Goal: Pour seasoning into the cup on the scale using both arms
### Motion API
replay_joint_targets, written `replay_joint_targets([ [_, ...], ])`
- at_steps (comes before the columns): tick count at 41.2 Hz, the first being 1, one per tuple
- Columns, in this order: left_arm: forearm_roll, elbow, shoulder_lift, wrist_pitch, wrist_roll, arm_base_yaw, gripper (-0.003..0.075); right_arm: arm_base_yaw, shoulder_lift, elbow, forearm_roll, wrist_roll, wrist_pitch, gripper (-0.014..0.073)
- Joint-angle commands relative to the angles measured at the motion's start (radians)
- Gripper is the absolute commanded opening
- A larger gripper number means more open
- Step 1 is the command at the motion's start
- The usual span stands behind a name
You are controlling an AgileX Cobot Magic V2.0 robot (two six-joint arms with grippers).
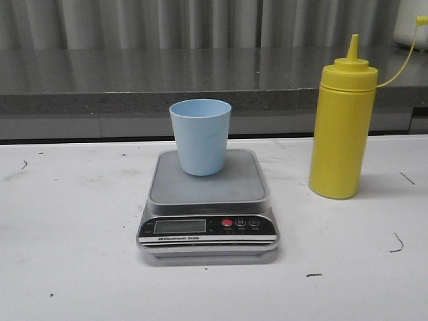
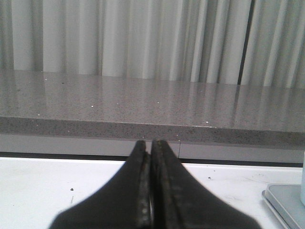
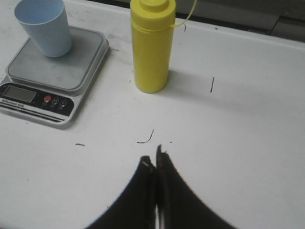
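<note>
Scale (image 1: 208, 202) sits front-center on white table (image 1: 67, 254) w/ blue cup (image 1: 200, 136) upright on its platform; yellow seasoning bottle (image 1: 342, 130) stands just right, apart. Left gripper (image 2: 151, 191) & right gripper (image 3: 155, 191) both pressed closed, empty, away from the bottle.

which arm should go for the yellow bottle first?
Right, probably. The seasoning bottle stands to the right of the scale, and the right wrist view has it ahead of the closed right gripper. The left gripper, also closed, sees only the scale's edge; the bottle is out of its frame.
</note>
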Motion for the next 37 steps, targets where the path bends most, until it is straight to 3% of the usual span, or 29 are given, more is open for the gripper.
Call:
replay_joint_targets([
  [1, -0.007, 0.025, -0.016, -0.083, -0.010, 0.003, -0.0020, -0.042, -0.052, 0.028, -0.041, -0.012, -0.134, -0.0122],
  [11, -0.007, 0.025, -0.016, -0.083, -0.010, 0.003, -0.0020, -0.181, -0.292, 0.357, -0.035, -0.012, -0.565, -0.0122],
  [18, -0.007, 0.025, -0.016, -0.083, -0.010, 0.003, -0.0020, -0.250, -0.430, 0.576, -0.035, -0.012, -0.776, -0.0122],
  [27, -0.007, 0.025, -0.016, -0.083, -0.010, 0.003, -0.0020, -0.268, -0.476, 0.722, -0.035, -0.011, -0.915, -0.0122],
  [37, -0.007, 0.025, -0.016, -0.083, -0.010, 0.003, -0.0020, -0.268, -0.476, 0.721, -0.012, -0.010, -0.911, -0.0122],
])
